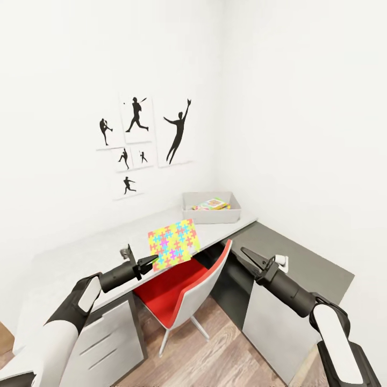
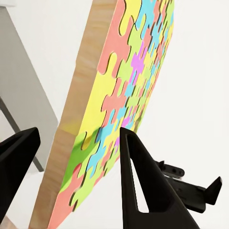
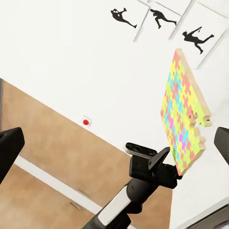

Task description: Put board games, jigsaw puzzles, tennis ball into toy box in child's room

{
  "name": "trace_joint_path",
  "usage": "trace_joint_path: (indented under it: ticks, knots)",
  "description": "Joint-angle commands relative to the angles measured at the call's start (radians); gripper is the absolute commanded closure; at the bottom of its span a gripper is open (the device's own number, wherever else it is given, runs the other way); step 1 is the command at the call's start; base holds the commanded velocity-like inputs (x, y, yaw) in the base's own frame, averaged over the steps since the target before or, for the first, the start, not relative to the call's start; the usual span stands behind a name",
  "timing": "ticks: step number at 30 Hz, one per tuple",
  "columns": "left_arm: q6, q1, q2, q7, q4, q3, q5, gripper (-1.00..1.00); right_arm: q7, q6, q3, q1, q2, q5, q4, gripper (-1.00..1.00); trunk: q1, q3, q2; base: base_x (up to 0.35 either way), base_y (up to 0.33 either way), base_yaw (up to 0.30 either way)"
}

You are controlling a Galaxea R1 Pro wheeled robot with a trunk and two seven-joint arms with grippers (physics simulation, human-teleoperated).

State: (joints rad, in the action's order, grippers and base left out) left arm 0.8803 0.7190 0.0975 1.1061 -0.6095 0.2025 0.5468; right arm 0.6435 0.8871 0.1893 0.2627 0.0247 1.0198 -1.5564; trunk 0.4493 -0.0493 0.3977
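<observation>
A jigsaw puzzle (image 1: 173, 244) of yellow, green, pink and blue pieces hangs tilted over the table's front edge, held by one corner. My left gripper (image 1: 150, 263) is shut on it. In the left wrist view the puzzle (image 2: 119, 95) stands edge-on between the two black fingers (image 2: 138, 181). From the right wrist view, the puzzle (image 3: 183, 114) and the left gripper (image 3: 152, 162) are seen from the side. The pale grey toy box (image 1: 212, 216) sits at the table's far corner with a printed board game (image 1: 210, 204) inside. My right gripper (image 1: 250, 257) is open and empty, right of the puzzle.
The long pale table (image 1: 80, 252) runs along the wall under the baseball silhouette pictures (image 1: 140, 134). A red-seated chair (image 1: 177, 290) stands tucked below the puzzle. A lower dark grey cabinet (image 1: 301, 258) joins the table at the right, and white drawers (image 1: 107, 338) sit under it at the left.
</observation>
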Motion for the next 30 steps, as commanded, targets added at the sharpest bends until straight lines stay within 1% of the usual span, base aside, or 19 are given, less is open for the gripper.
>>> trace_joint_path:
  ticks: [1,8,12,15,18,22,30]
  knots:
    - [0.005,0.001,0.001,0.001,-0.006,0.000,0.001,1.00,0.002,0.006,0.001,0.001,0.000,0.000,0.000,-1.00,0.001,-0.004,0.002,0.117,0.057,0.000]
    - [0.005,0.000,0.003,0.001,-0.017,-0.003,0.001,1.00,0.003,0.003,0.002,0.001,0.000,0.001,0.000,-1.00,0.001,-0.015,0.002,0.186,0.093,0.000]
    - [0.005,0.000,0.004,0.001,-0.018,-0.003,0.001,1.00,0.006,-0.031,0.002,0.001,0.001,0.002,0.000,-1.00,0.001,-0.022,0.002,0.049,0.019,0.000]
    - [0.005,0.000,0.004,0.001,-0.018,-0.003,0.001,1.00,0.006,-0.041,-0.002,0.001,0.001,0.002,-0.001,-1.00,0.001,-0.027,0.002,0.011,0.004,0.000]
    - [0.005,0.000,0.004,0.001,-0.018,-0.003,0.001,1.00,0.006,-0.046,-0.028,0.001,0.002,0.000,-0.001,-1.00,0.001,-0.032,0.002,0.004,0.001,-0.012]
    - [0.005,0.000,0.004,0.001,-0.018,-0.002,0.001,1.00,0.005,-0.050,-0.048,0.001,0.002,-0.001,-0.001,-1.00,0.001,-0.037,0.002,0.002,0.000,-0.051]
    - [0.007,0.000,0.006,0.001,-0.018,0.001,0.001,1.00,0.003,-0.052,-0.065,0.001,0.001,-0.003,-0.001,-1.00,0.001,-0.039,0.002,0.112,0.059,-0.009]
